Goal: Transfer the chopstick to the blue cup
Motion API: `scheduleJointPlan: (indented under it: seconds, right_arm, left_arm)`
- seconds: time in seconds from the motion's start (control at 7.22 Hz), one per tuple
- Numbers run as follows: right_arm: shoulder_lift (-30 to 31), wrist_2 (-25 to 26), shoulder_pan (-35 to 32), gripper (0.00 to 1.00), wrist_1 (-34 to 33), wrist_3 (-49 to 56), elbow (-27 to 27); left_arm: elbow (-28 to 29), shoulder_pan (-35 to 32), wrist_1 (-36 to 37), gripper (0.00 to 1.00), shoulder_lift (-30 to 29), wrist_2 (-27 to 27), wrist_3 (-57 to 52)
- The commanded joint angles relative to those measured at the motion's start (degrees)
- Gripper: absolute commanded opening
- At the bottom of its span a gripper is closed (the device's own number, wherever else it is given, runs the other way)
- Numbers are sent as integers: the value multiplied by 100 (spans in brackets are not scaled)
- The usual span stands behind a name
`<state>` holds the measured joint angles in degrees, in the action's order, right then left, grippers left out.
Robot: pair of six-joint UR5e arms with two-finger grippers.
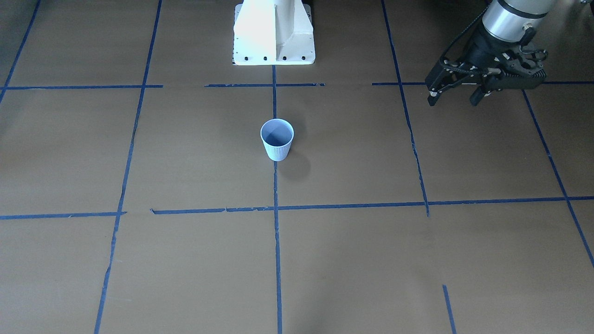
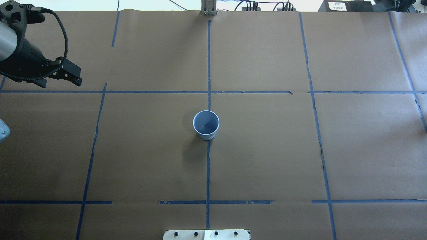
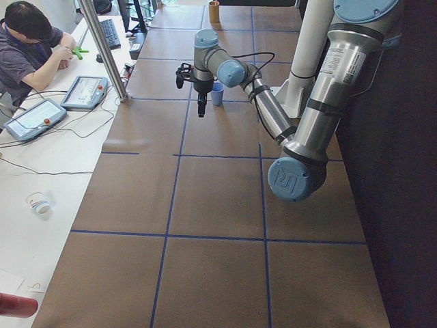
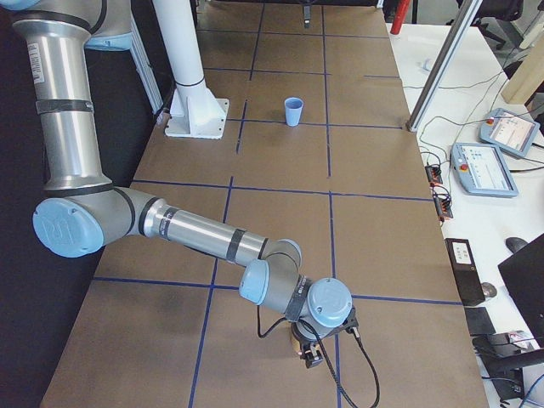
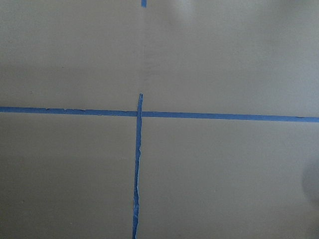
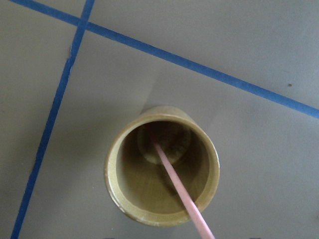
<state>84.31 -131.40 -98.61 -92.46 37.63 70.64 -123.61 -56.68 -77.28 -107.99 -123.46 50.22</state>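
Note:
The blue cup [image 1: 277, 139] stands upright on the table's centre line and looks empty; it also shows in the overhead view [image 2: 206, 125]. The pink chopstick [image 6: 177, 184] leans inside a tan bamboo holder [image 6: 110, 185], seen from straight above in the right wrist view. My right gripper [image 4: 311, 355] hangs over that holder at the table's near end in the exterior right view; it is open. My left gripper [image 1: 453, 98] is open and empty, hovering far to the side of the cup; it also shows in the overhead view [image 2: 68, 75].
Blue tape lines [image 2: 208, 66] divide the brown paper table into squares. The robot's white base [image 1: 274, 32] stands behind the cup. An operator [image 3: 31, 48] sits at a side bench with tablets [image 3: 85, 92].

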Motion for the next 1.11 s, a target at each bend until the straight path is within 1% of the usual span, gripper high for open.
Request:
scheduleJointPlan:
  seconds: [0.0, 0.14, 0.28, 0.42, 0.69, 0.97]
  right_arm:
    - [33, 0, 0, 60, 0, -45, -6]
    - [7, 0, 0, 49, 0, -54, -6]
    - [7, 0, -9, 41, 0, -63, 3]
    - [7, 0, -18, 37, 0, -63, 3]
    - [7, 0, -44, 35, 0, -63, 11]
    - [-2, 0, -97, 27, 0, -63, 12]
  left_arm:
    - [-76, -1, 2, 100, 23, -3, 5]
    - [-76, -1, 2, 100, 23, -3, 5]
    - [-85, -1, 2, 100, 32, -3, 5]
    - [-102, -1, 2, 100, 23, -3, 5]
    - [-146, -1, 20, 100, 23, -3, 23]
    - [-286, -1, 38, 100, 58, -12, 145]
